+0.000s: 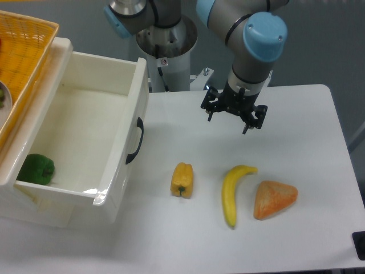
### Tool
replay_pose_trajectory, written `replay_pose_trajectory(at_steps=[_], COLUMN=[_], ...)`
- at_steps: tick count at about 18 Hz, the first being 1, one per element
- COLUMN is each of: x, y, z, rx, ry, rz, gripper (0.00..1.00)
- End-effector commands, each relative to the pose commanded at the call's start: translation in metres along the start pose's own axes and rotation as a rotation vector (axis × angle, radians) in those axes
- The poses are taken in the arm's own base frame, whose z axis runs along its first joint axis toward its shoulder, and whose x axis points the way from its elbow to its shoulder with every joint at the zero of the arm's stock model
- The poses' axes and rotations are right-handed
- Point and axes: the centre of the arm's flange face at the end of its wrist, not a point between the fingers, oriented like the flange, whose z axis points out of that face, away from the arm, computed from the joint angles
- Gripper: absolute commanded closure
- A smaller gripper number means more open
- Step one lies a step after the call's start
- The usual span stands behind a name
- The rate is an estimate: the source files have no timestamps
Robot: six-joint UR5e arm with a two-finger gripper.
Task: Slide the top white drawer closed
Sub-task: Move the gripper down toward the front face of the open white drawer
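Note:
The top white drawer [85, 123] is pulled far out of the cabinet at the left. Its front panel faces right and carries a black arched handle [136, 141]. A green pepper [36, 169] lies inside it at the near left corner. My gripper [234, 117] hangs above the table to the right of the drawer, well apart from the handle. Its fingers are spread and hold nothing. The lower drawer front does not show.
An orange woven basket [25, 54] sits on the cabinet top at the far left. A yellow pepper [182, 179], a banana [232, 193] and an orange wedge-shaped piece [275, 199] lie on the white table [296, 114] in front of the gripper.

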Motion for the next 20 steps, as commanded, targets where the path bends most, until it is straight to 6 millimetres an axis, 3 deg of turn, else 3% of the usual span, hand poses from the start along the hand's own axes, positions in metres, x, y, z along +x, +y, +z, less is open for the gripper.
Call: replay_pose_trajectory(at_steps=[7,14,20], x=[0.005,0.02,0.03], y=[-0.009,-0.044,-0.058], z=[0.009,0.037,0.053], rx=[-0.013,-0.035,-0.041], ry=[0.013,-0.003,0.003], rz=[-0.004,-0.066,-0.17], gripper=[0.0,0.0,0.0])
